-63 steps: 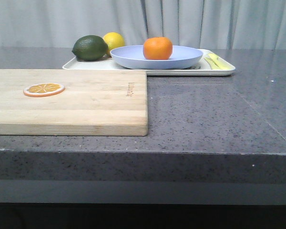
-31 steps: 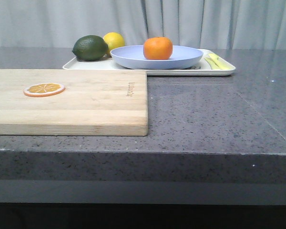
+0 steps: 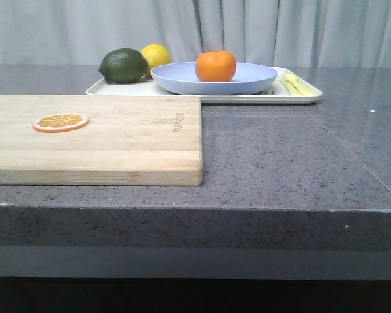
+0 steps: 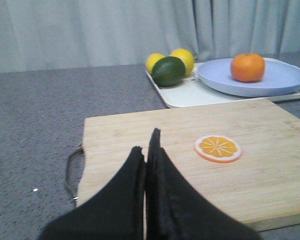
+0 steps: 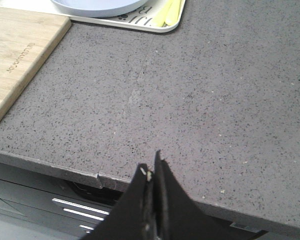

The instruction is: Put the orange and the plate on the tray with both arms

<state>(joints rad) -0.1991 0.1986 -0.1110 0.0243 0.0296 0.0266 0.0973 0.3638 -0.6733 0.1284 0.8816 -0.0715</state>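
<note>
The orange [image 3: 216, 66] sits on the lavender-blue plate [image 3: 247, 79], which rests on the off-white tray [image 3: 300, 97] at the back of the counter. In the left wrist view the orange [image 4: 247, 67], plate [image 4: 280, 80] and tray [image 4: 185, 95] lie far beyond my left gripper [image 4: 146, 142], which is shut and empty above the near part of the cutting board. My right gripper [image 5: 151, 167] is shut and empty over the counter's front edge; the plate [image 5: 97, 6] and tray [image 5: 140, 22] are far from it. Neither gripper shows in the front view.
A light wooden cutting board [image 3: 117, 140] with a thin orange slice [image 3: 60, 122] fills the front left. A dark green avocado [image 3: 122, 65], a yellow lemon [image 3: 156, 55] and a yellow-green utensil [image 3: 296, 84] also lie on the tray. Grey curtains hang behind.
</note>
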